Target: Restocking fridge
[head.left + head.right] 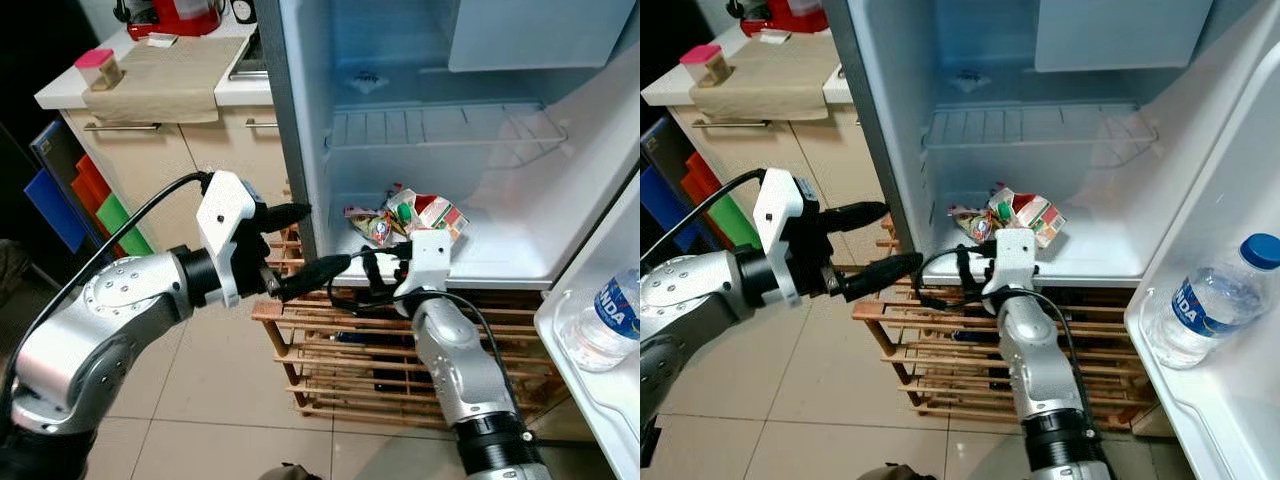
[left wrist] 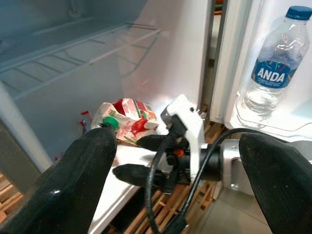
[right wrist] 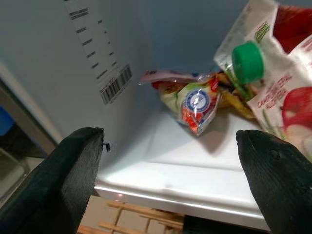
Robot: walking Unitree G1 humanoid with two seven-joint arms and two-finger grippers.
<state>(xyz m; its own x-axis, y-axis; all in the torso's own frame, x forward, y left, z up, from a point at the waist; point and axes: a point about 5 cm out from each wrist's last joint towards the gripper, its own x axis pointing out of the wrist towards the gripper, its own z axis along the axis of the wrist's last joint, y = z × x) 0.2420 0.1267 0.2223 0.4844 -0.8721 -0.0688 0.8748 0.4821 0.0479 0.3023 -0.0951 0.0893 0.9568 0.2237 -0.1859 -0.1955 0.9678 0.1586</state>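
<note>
While held level at the front edge of the fridge (image 1: pixel 520 150) floor, right gripper (image 1: pixel 372 272) with jaws spread and holding nothing, aimed at the pouches (image 1: pixel 405 217) lying in a heap on that floor. Left gripper (image 1: pixel 295 245) just outside the fridge wall, jaws likewise spread, empty. Water bottle (image 1: pixel 605 320) standing in the door shelf (image 1: pixel 570 375). Wooden rack (image 1: pixel 340 350) beneath.

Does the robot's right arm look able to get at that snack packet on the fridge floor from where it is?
Probably yes. The right gripper is open at the fridge floor's front edge, pointing at the snack packet, with only bare shelf between them.
</note>
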